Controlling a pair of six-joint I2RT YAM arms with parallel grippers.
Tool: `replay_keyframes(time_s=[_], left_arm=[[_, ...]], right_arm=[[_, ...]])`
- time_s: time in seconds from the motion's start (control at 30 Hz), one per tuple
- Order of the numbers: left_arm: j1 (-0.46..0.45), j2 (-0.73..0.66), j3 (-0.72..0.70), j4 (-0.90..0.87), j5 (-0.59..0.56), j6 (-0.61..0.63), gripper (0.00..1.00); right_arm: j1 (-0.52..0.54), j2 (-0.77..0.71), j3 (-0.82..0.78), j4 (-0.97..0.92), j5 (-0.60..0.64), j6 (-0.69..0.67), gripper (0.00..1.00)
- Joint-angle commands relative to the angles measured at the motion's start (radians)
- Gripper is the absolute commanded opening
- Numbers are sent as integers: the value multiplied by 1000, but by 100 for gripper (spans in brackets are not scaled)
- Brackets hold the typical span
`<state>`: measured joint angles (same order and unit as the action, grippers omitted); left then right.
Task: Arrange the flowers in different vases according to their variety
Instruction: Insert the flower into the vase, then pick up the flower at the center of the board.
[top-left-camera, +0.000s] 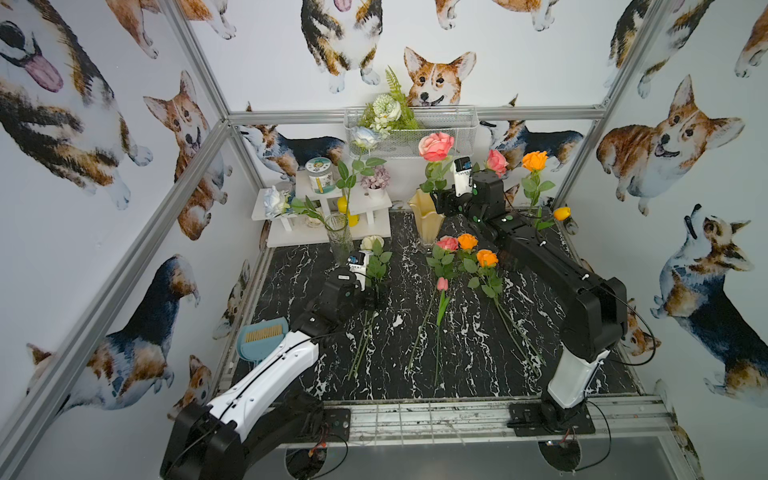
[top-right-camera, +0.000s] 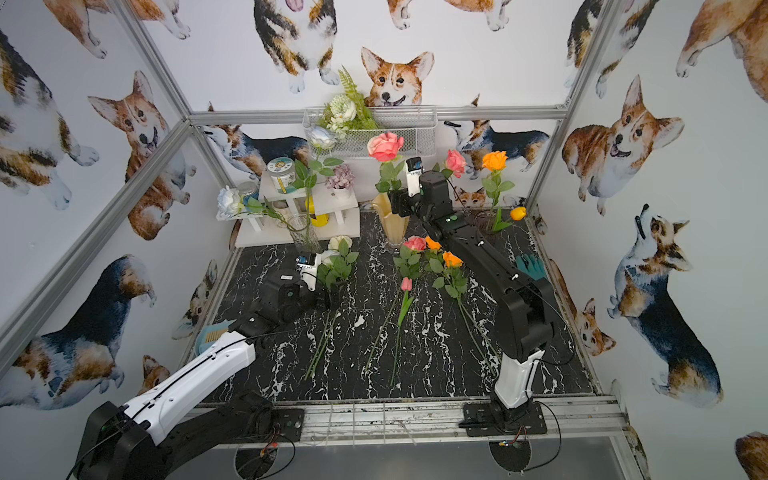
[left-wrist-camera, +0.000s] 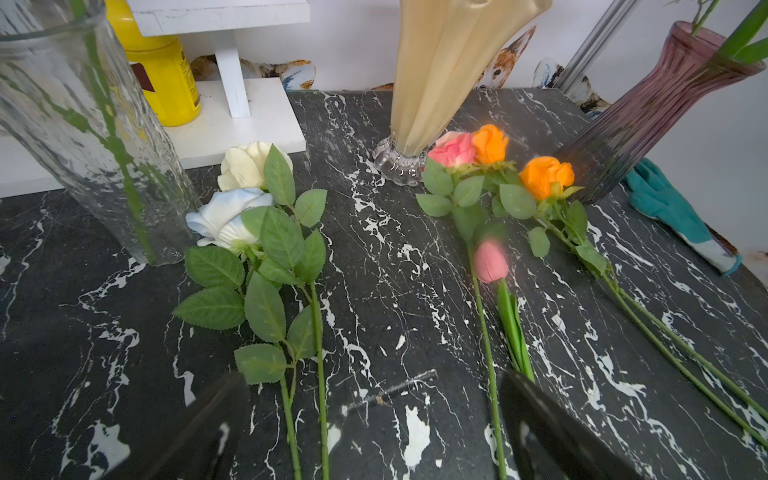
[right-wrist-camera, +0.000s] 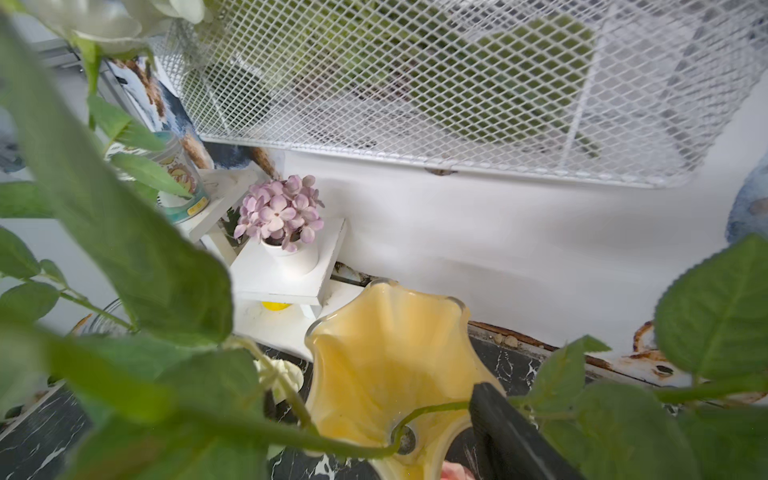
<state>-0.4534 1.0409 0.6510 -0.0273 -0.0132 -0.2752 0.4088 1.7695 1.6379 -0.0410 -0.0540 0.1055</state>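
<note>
Two pink roses (top-left-camera: 436, 146) stand in the cream vase (top-left-camera: 426, 224); the right gripper (top-left-camera: 439, 199) hovers at its rim, fingers parted, with one stem passing beside a finger (right-wrist-camera: 511, 428). Left gripper (left-wrist-camera: 374, 415), spread wide, straddles the stems of two white roses (left-wrist-camera: 232, 208) lying on the table (left-wrist-camera: 395, 249) by the clear vase (left-wrist-camera: 83, 145). One loose pink rose (left-wrist-camera: 451, 149), two orange roses (left-wrist-camera: 544, 174) and a pink tulip (left-wrist-camera: 490, 259) lie near the purple vase (left-wrist-camera: 665, 124).

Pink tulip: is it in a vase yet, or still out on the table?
Out. The pink tulip lies flat on the marble table, its bud beside the stem of the lying pink rose.
</note>
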Motion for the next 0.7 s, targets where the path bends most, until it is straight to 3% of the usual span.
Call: replay_keyframes(time_s=[0.0,0.3,0.67], left_arm=[[2,5,0,-6,-8,0,100],[5,49,23,-35,-33,1,100],[36,107,33,-72,-77,-8,100]], right_arm=[[16,-53,-73,31,-17,25,80],[53,-234,-341,95,-8,79,81],[58,-388,-517,83,-9,112,82]])
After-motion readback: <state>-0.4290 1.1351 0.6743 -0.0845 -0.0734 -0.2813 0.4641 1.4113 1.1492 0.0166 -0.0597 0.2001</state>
